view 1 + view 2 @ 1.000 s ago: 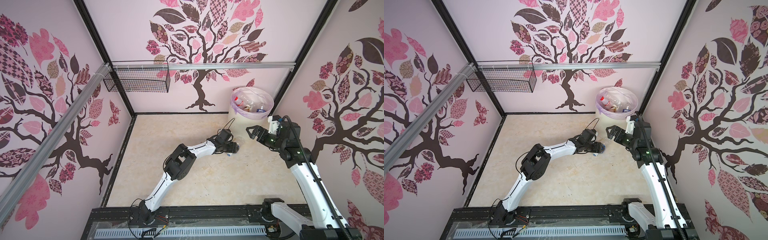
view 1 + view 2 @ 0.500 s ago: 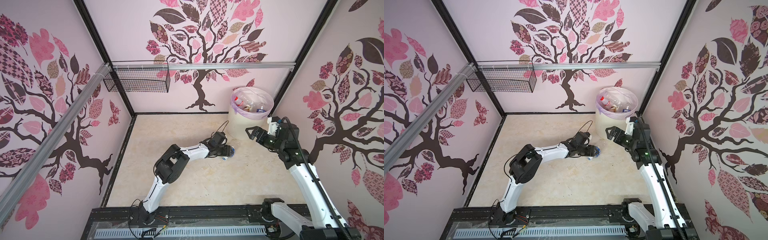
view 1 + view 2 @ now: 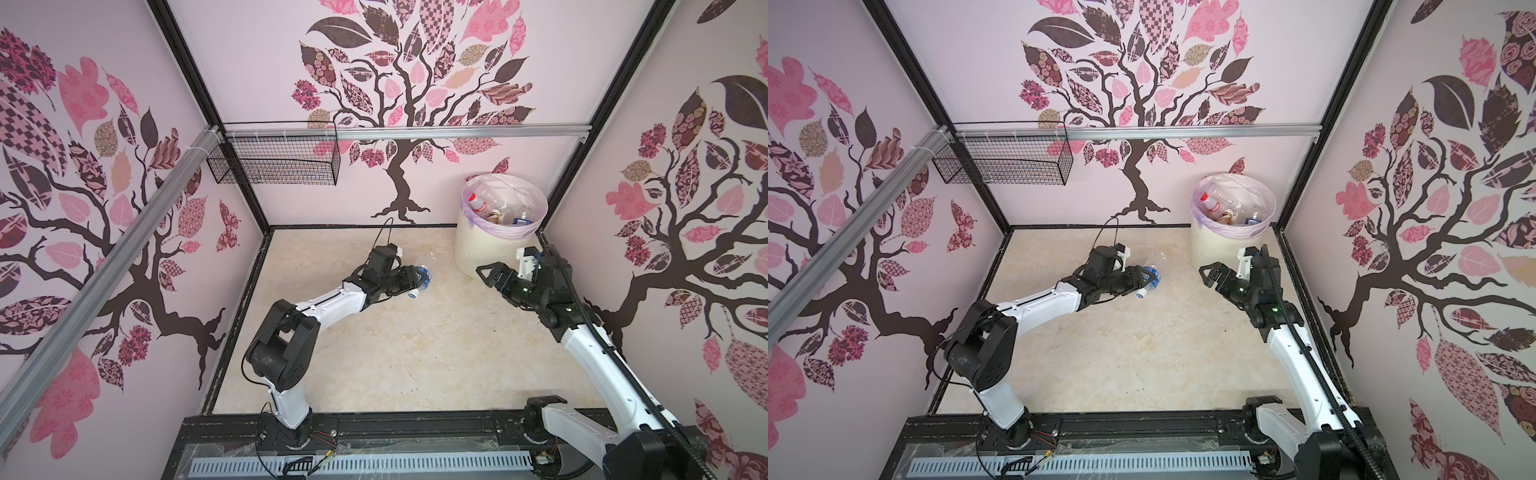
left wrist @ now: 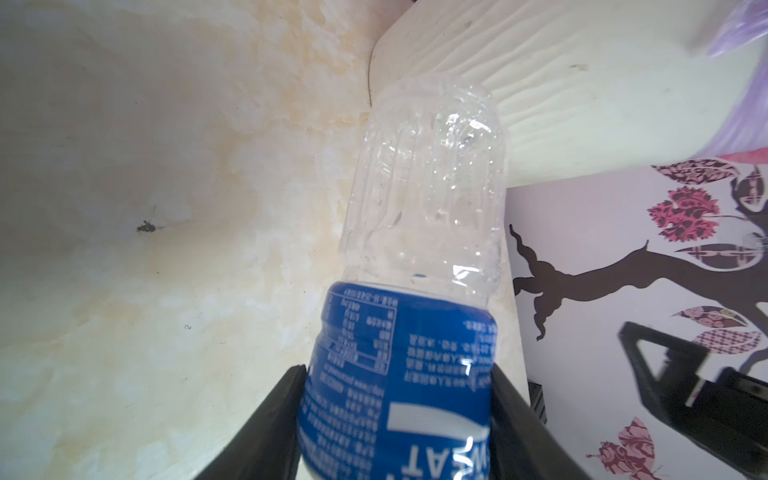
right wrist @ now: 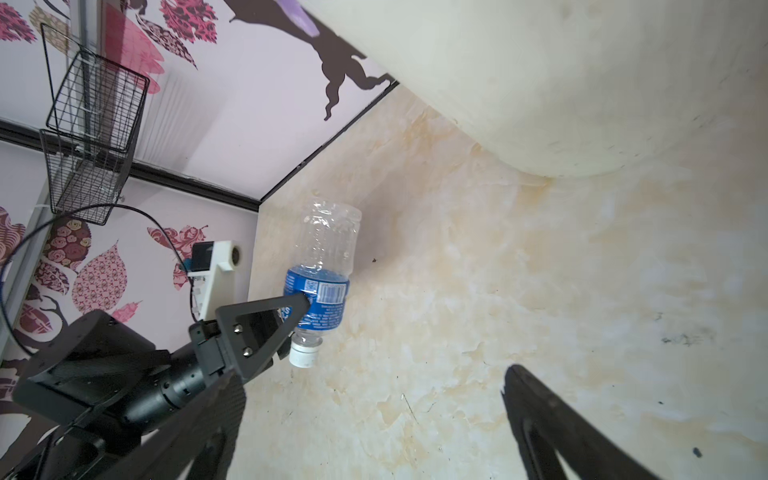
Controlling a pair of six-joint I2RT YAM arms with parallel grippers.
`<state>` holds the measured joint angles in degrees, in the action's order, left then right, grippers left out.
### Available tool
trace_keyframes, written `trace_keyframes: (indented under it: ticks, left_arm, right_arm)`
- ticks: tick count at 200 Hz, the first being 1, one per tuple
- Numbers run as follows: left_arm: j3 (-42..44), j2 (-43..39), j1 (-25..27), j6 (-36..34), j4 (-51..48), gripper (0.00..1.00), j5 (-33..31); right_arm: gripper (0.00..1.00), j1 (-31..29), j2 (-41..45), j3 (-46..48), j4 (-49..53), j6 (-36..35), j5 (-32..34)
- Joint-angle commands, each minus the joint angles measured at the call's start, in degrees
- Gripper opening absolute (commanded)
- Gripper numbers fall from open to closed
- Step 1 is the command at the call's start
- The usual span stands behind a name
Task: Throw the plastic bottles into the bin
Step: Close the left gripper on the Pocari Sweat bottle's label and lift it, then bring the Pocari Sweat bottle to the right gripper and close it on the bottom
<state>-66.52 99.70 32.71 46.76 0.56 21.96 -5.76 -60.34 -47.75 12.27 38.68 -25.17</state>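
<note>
A clear plastic bottle [image 3: 424, 268] [image 3: 1153, 269] with a blue label and white cap sits crosswise in my left gripper [image 3: 415, 279] [image 3: 1144, 279], which is shut on its label. The left wrist view shows both fingers pressed against the label [image 4: 399, 372], the bottle's base [image 4: 428, 187] towards the bin [image 4: 540, 83]. The cream ribbed bin [image 3: 478, 249] [image 3: 1208, 249] stands in the back right corner with several bottles [image 3: 484, 200] inside its lilac bag. My right gripper [image 3: 488, 276] [image 3: 1210, 276] [image 5: 374, 378] hangs open and empty in front of the bin, facing the held bottle [image 5: 328, 249].
A black wire mesh basket [image 3: 274, 166] [image 3: 1005, 164] hangs from the aluminium rail [image 3: 457, 132] at the back left. Patterned walls close in three sides. The black base frame [image 3: 415, 428] runs along the front. The bin's wall [image 5: 582, 83] is close beside my right gripper.
My left gripper closed on the bottle and drew it leftward, away from the right gripper. The right gripper shifted slightly left, staying open.
</note>
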Motion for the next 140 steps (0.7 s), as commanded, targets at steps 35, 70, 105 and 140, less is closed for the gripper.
trace_keyframes:
  ticks: [35,70,105,140]
  left_arm:
    - [4.08,-6.85,-0.05,3.85,3.58,0.59,3.44]
    - [5.29,-10.44,-0.10,3.01,2.12,0.59,3.21]
    - [6.16,-12.64,-0.03,3.07,1.29,0.59,3.18]
    - [6.14,-13.47,-0.08,3.17,1.34,0.59,3.36]
  right_arm:
    - [0.99,-11.17,-7.46,-2.90,-11.58,6.20,2.03]
    - [1.00,-13.50,-13.63,-5.06,-17.48,9.47,2.03]
    - [0.99,-14.56,-19.66,-7.93,-21.42,11.93,0.56]
    - [0.98,-16.97,-23.42,-10.67,-22.67,12.36,1.26]
